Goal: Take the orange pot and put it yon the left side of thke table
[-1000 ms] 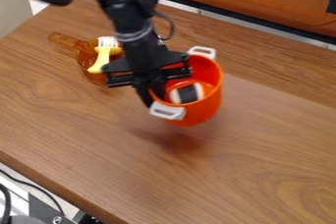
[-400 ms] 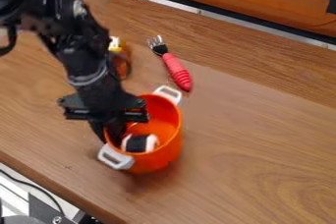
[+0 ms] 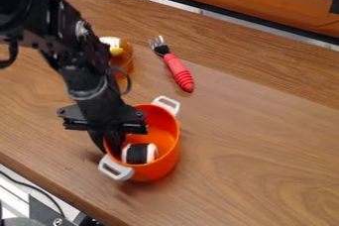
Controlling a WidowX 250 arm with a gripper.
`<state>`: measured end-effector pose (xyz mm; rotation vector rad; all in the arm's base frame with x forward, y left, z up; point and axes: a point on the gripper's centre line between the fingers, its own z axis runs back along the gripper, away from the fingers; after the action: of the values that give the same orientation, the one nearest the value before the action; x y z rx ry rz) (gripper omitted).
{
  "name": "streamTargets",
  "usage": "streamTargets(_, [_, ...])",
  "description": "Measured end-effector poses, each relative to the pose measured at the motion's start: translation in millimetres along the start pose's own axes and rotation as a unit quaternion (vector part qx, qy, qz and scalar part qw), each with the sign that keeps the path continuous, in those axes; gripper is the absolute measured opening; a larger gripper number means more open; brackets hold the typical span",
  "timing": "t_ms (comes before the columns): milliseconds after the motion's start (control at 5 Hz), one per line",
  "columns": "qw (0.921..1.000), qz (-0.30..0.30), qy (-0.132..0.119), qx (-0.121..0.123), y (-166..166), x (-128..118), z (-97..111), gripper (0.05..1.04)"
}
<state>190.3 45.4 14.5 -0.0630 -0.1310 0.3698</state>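
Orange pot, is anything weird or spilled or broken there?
I see no spill or break. The orange pot looks whole, with both white handles on. One funny bit: a black-and-white thing lies inside, and I can't tell what it is.

I'm getting bright, fairly even light across the wooden tabletop (image 3: pixel 265 121), with a soft, faint shadow by the base of the orange pot (image 3: pixel 163 163) and small glints on the black arm (image 3: pixel 83 79) (its source I can't tell).
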Motion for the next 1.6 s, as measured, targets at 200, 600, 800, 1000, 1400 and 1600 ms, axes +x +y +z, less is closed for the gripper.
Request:
streamTargets(200, [1.0, 0.002, -0.001, 0.003, 0.2, 0.5, -0.9, 0.077])
streamTargets(600, [0.9998, -0.013, 0.015, 0.009, 0.1, 0.1, 3.3, 0.445])
streamTargets(800, [0.9999, -0.006, 0.01, -0.006, -1.9, 6.9, 21.1, 0.725])
streamTargets(1000, [0.9995, 0.005, 0.018, -0.024, -0.3, 14.3, 40.1, 0.964])
streamTargets(1400, [0.9975, 0.044, 0.016, -0.052, -1.0, 42.5, 58.1, 0.995])
streamTargets(1600, [0.9964, 0.072, 0.009, -0.045, -9.1, 61.3, 57.7, 0.995])
